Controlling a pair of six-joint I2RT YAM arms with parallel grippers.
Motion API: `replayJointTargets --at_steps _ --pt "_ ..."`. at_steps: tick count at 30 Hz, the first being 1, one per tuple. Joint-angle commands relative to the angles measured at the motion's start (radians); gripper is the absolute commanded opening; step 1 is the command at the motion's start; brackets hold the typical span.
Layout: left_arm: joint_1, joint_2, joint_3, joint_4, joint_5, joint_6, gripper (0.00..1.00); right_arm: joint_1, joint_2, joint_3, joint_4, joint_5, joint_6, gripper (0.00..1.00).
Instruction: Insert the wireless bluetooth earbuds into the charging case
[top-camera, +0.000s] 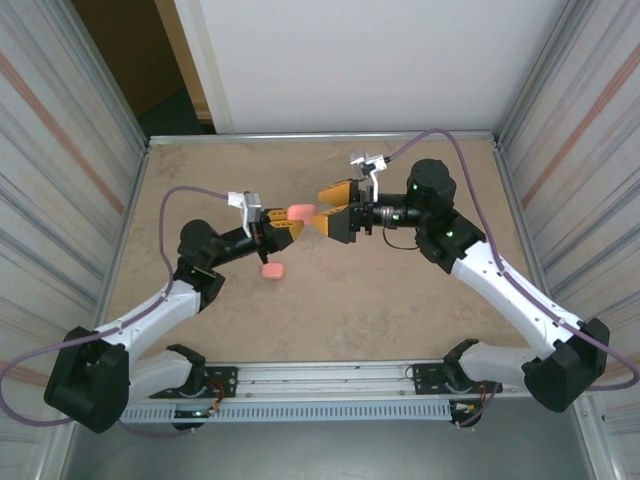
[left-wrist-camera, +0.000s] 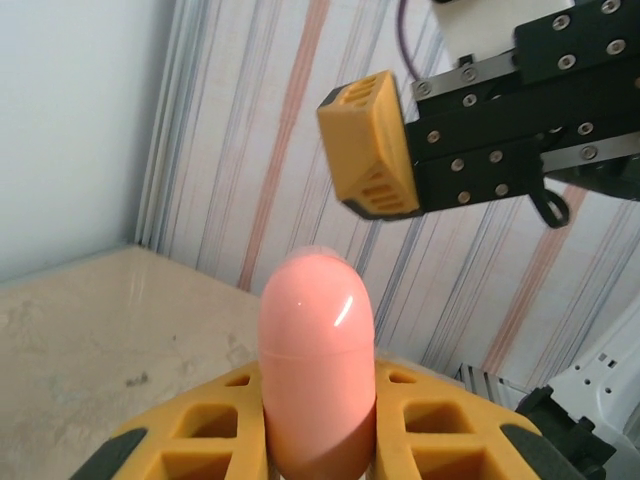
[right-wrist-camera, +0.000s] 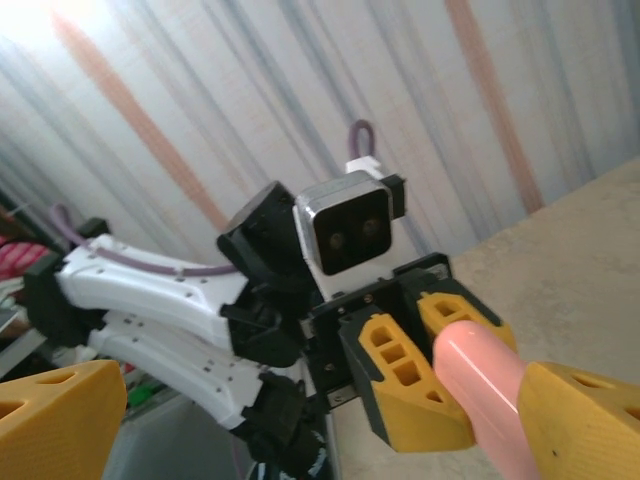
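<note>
while both arms met over the middle of the worktop (top-camera: 400, 310) in the top view, the left pincer (top-camera: 290, 227) was clenched on a pink charging case (top-camera: 300, 212). the right pincer (top-camera: 326, 208) sat just beside that case, jaws spread wide, nothing between them. a second pink case (top-camera: 273, 270) lay flat on the worktop on the near side of the left pincer, touching neither pincer.

left wrist: the pink charging case (left-wrist-camera: 317, 350) stood upright between the yellow pads of the left pincer (left-wrist-camera: 318, 425), rounded end up, a faint seam line around its middle. one finger (left-wrist-camera: 368, 145) of the right pincer hung above and to the right of it, apart, against the striped wall (left-wrist-camera: 250, 150).

right wrist: the right pincer (right-wrist-camera: 320, 420) was released, its pads at the two lower corners. the left pincer (right-wrist-camera: 455, 375) faced it, wrist camera (right-wrist-camera: 345, 228) on top, gripping the pink charging case (right-wrist-camera: 485, 390), whose free end reached right beside the right-hand pad.
</note>
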Motion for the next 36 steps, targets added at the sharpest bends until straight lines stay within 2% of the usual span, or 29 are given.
replayJointTargets --at_steps 1,8,13,22,28,36 --pt "0.001 0.023 0.052 -0.13 -0.058 0.035 0.0 -0.044 -0.027 -0.024 -0.081 0.099 -0.003 0.99" --pt "-0.004 0.103 0.091 -0.299 -0.156 0.019 0.0 -0.142 -0.046 -0.09 -0.164 0.241 0.073 0.99" --pt "-0.023 0.189 0.172 -0.53 -0.262 0.029 0.0 -0.193 -0.06 -0.149 -0.222 0.36 0.097 0.99" --pt "-0.042 0.418 0.314 -0.753 -0.335 -0.055 0.0 -0.234 -0.06 -0.198 -0.27 0.432 0.098 0.99" --pt "-0.058 0.569 0.403 -0.8 -0.315 -0.099 0.0 -0.237 -0.054 -0.206 -0.288 0.434 0.085 0.99" --pt "-0.072 0.669 0.468 -0.795 -0.34 -0.117 0.0 -0.257 -0.067 -0.213 -0.314 0.434 0.065 0.99"
